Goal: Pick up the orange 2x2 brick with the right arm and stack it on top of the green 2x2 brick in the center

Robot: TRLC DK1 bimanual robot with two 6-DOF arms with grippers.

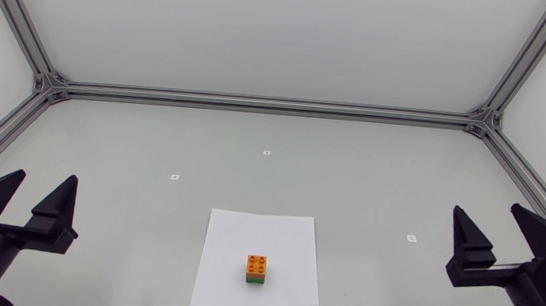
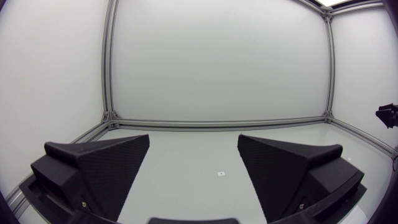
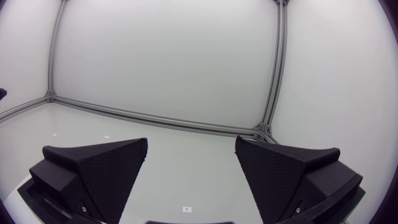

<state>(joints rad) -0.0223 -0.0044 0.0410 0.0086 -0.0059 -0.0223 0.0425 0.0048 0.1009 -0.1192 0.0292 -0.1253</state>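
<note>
Found left fingers (image 1: 56, 215) spread wide with nothing between, raised over the left side of the surface (image 1: 154, 142); found right fingers (image 1: 469, 254) equally wide and empty at its right side; saw orange brick (image 1: 257, 264) sitting squarely on top of green brick (image 1: 256, 281), studs up, on a white paper sheet (image 1: 245, 236) near the front middle, well apart from either pair.

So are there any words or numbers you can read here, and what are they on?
Only a letter C can be read, on the right tag on the table.
Far tag and left tag on the table: too small to read.
White sheet: no print shows.
Orange brick and green brick: no print shows.
</note>
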